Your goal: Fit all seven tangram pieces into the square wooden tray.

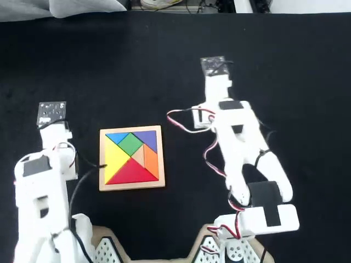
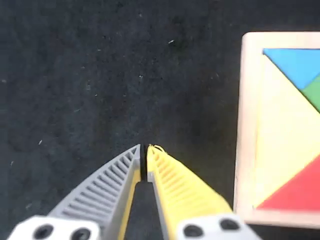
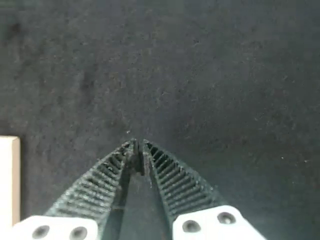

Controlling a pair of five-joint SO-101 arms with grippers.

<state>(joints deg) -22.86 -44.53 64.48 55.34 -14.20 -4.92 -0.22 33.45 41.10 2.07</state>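
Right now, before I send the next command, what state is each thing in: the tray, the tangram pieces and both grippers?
wooden tray: lying flat on the black table, filled, no gap that I can see.
tangram pieces: seated inside the tray, edge to edge, forming a square.
left gripper: shut, holding nothing, over the table beside the tray.
right gripper: shut, holding nothing, over the table apart from the tray.
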